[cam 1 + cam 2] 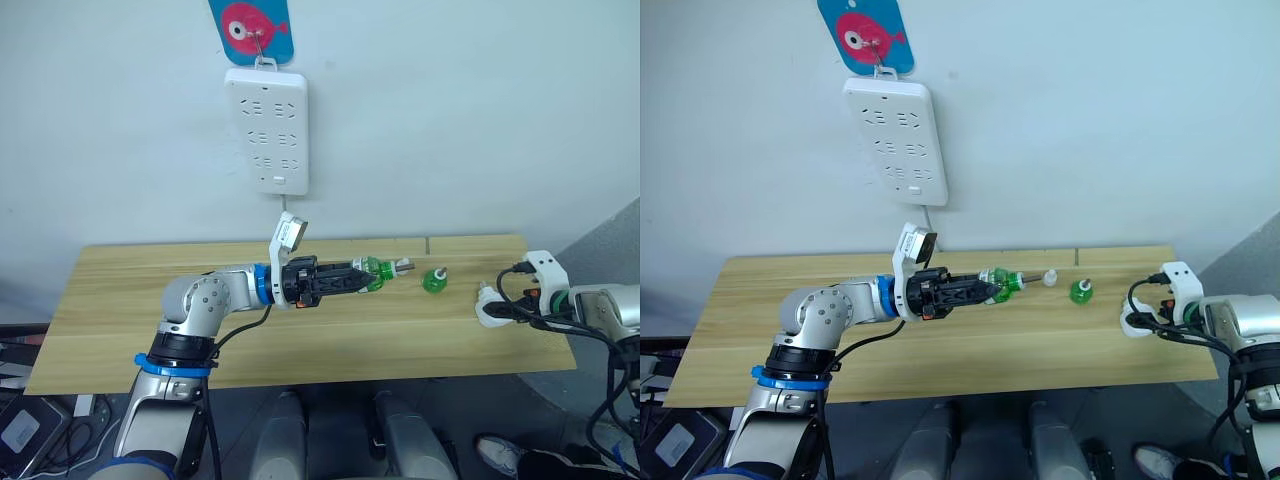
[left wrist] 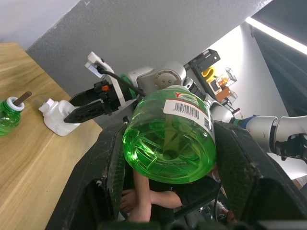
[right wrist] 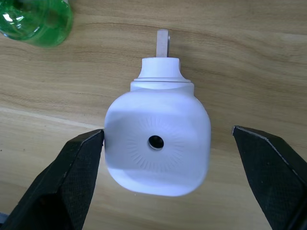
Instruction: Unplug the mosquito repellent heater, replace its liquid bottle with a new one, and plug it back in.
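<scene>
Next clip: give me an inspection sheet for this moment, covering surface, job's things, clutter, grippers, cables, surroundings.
Surface: wooden table, bare wood.
Job's things: mosquito repellent heater lying unplugged on the table; green bottle held above the table; second green bottle standing on it.
Clutter: small white cap on the table.
Grippers: left gripper shut on the green bottle; right gripper open around the heater.
Cables: black cables on the right arm.
Surroundings: white power strip on the wall.

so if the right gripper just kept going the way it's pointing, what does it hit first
Most likely the mosquito repellent heater. The right gripper is open, its fingers on either side of the white unit lying on the wooden table, hole side facing the camera. The remaining gap is hard to judge.
</scene>
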Controlling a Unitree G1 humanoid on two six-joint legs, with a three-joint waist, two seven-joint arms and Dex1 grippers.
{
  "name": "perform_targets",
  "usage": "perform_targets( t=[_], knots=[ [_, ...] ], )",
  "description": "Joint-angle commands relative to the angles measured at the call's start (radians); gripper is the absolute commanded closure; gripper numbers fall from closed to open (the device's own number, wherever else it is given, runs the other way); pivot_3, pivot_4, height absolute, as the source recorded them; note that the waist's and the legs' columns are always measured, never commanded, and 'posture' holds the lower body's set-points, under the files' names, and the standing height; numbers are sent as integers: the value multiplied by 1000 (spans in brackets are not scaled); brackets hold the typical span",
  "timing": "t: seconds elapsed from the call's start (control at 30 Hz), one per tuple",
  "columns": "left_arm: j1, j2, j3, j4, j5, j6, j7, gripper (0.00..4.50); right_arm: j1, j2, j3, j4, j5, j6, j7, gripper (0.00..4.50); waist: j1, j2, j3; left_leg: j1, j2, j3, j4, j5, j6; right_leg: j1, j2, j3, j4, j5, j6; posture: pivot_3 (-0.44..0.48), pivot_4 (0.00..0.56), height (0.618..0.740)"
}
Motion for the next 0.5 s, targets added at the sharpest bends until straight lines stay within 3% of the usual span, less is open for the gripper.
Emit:
perform_targets(
  t=[0.03, 0.23, 0.43, 0.5],
  knots=[
    [8, 5, 18, -52, -25, -5, 0, 2090, -14, 5, 7, 19, -39, -33, 28, 62, 0, 0, 1, 0, 0, 0, 0, 0, 0, 0, 0, 0, 0, 0, 0, 206, 316, 740],
    [17, 7, 19, -68, -28, -1, 8, 2090, -25, 22, 35, 36, -95, -81, 73, 62, 1, 0, 6, 0, 0, 0, 0, 0, 0, 0, 0, 0, 0, 0, 0, 210, 318, 740],
    [25, 7, 18, -74, -26, 0, 10, 2090, -23, 23, 13, 34, -106, -73, 102, 1468, 0, -6, 10, 1, 0, 0, 0, 0, 0, 0, 0, 0, 0, 0, 0, 210, 317, 740],
    [31, 9, 15, -80, -27, 0, 8, 2090, -10, 13, -3, 9, -101, -56, 113, 1516, 3, -6, 11, 0, 1, -1, 0, 0, 0, 0, 0, -1, 0, 0, 0, 209, 315, 740]
  ],
)
